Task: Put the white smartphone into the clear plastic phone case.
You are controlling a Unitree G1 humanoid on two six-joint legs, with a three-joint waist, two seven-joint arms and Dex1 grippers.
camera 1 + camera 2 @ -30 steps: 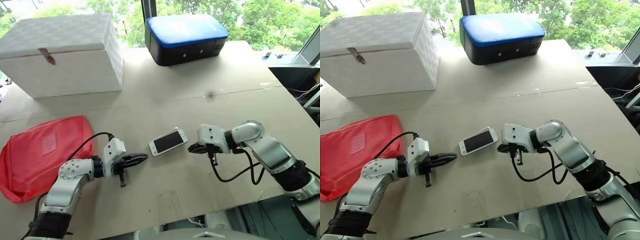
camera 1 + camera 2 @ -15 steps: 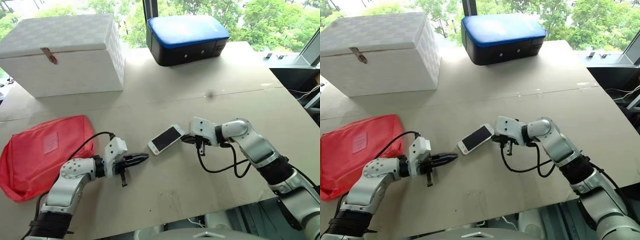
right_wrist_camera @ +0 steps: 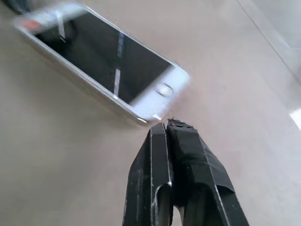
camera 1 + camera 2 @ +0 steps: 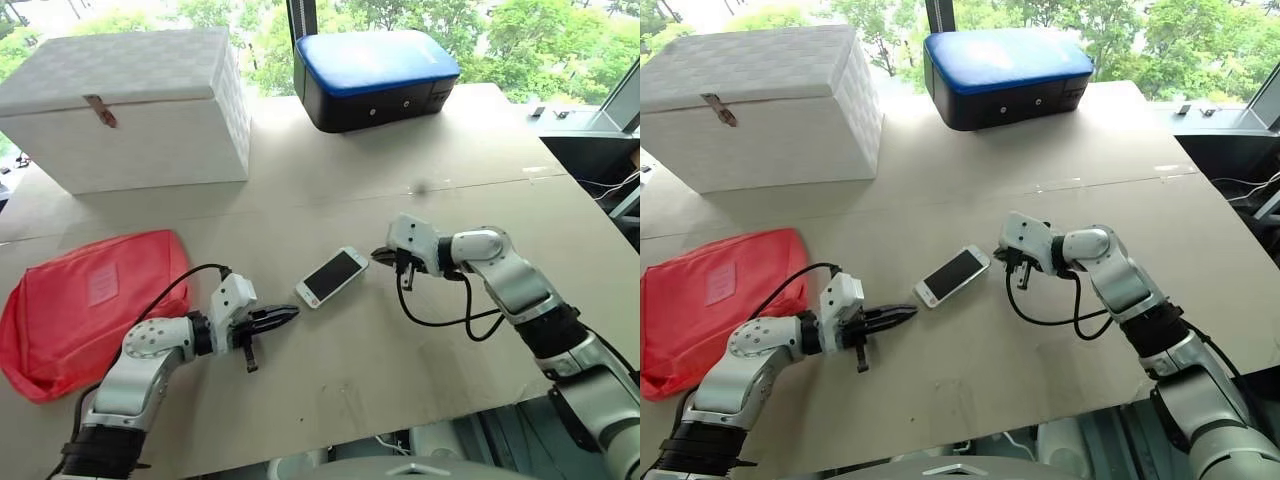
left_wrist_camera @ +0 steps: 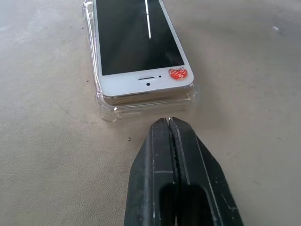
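Note:
The white smartphone lies screen up near the middle of the table, slanted. In the left wrist view the white smartphone rests on the clear plastic phone case, whose glossy rim juts out under its near end. My left gripper is shut and empty, its tip a little short of that speaker end. Shut and empty too, my right gripper points at the phone's home-button end, tip close to it; I cannot tell whether it touches.
A red pouch lies at the left edge. At the back stand a white woven box and a blue-topped black case. A black cable loops under my right wrist. The table's front edge is near.
My right gripper has moved away from me along the phone's right end, staying shut. That end of the phone has swung slightly farther away. The left gripper has held still.

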